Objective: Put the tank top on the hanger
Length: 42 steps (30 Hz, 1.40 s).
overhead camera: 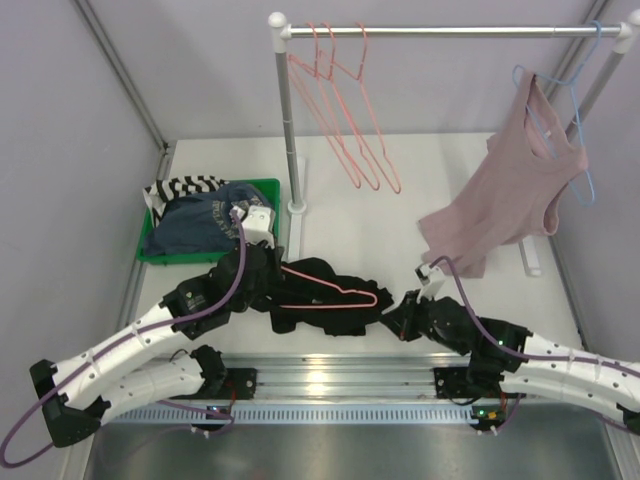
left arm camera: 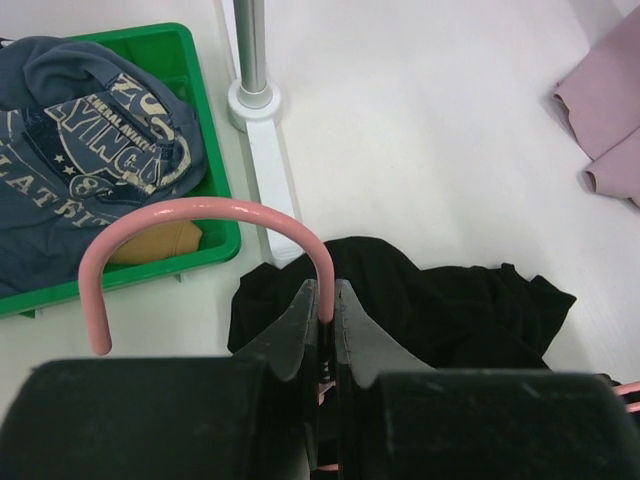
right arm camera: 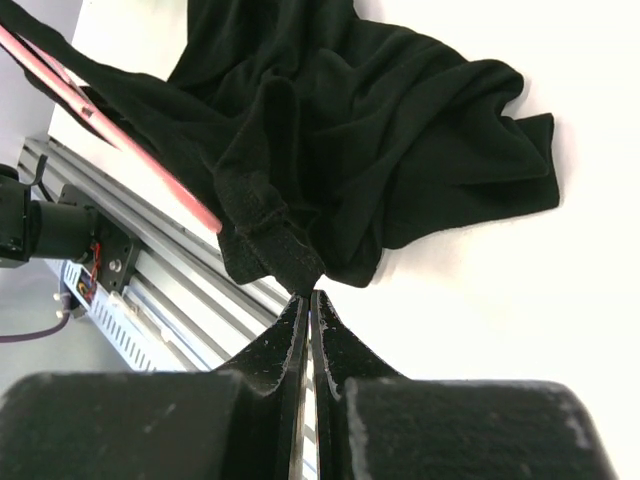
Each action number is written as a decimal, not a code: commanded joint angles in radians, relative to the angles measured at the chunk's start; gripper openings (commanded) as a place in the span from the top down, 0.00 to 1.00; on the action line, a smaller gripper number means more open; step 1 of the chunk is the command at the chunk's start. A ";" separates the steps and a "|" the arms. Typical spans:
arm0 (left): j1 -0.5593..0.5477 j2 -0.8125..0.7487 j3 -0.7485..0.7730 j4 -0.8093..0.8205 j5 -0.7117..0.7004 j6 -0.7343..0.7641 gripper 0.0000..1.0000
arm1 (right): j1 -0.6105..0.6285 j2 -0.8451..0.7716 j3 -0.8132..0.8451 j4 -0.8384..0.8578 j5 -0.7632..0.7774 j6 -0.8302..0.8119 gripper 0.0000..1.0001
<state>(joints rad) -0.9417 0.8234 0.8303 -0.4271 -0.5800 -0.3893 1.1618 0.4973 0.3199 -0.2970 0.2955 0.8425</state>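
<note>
My left claw (left arm camera: pixel 321 292) is clamped narrow on the hanger (left arm camera: pixel 200 206) just below its hook; my right claw (right arm camera: pixel 308 298) is pinched shut on an edge of the tank top (overhead camera: pixel 320 300), bunched on the table (overhead camera: pixel 400 220) between both arms. The hanger lies left-to-right across it, free end toward the right claw, the nearer arm for threading
</note>
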 commanded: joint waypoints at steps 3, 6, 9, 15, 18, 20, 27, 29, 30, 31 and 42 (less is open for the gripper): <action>-0.003 -0.004 0.030 0.019 -0.050 0.004 1.00 | -0.011 -0.003 0.100 -0.065 0.028 0.006 1.00; -0.003 -0.020 0.017 0.031 -0.052 0.009 1.00 | -0.024 0.010 0.157 -0.108 0.024 0.007 1.00; -0.003 -0.027 0.013 0.030 -0.060 0.012 1.00 | -0.036 0.024 0.189 -0.134 0.013 0.004 1.00; -0.003 -0.053 0.006 0.039 -0.067 0.012 1.00 | -0.092 0.069 0.264 -0.175 -0.044 -0.017 1.00; -0.003 -0.067 0.003 0.034 -0.080 0.017 1.00 | -0.126 0.083 0.275 -0.179 -0.078 -0.028 1.00; -0.003 -0.082 -0.003 0.036 -0.087 0.017 1.00 | -0.158 0.087 0.280 -0.183 -0.105 -0.033 1.00; -0.003 -0.115 -0.019 0.036 -0.100 0.024 1.00 | -0.269 0.093 0.281 -0.176 -0.231 -0.063 1.00; -0.003 -0.109 -0.019 0.031 -0.104 0.024 1.00 | -0.301 0.093 0.286 -0.174 -0.254 -0.071 1.00; -0.003 -0.107 -0.019 0.028 -0.107 0.023 1.00 | -0.310 0.090 0.292 -0.174 -0.263 -0.077 1.00; -0.003 -0.101 -0.019 0.027 -0.110 0.023 1.00 | -0.315 0.092 0.295 -0.174 -0.280 -0.083 1.00; -0.002 -0.072 -0.014 0.028 -0.130 0.024 1.00 | -0.387 0.072 0.326 -0.182 -0.369 -0.106 1.00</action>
<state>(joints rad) -0.9417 0.7414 0.8093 -0.4263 -0.6735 -0.3851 0.7952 0.5877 0.5751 -0.4984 -0.0334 0.7582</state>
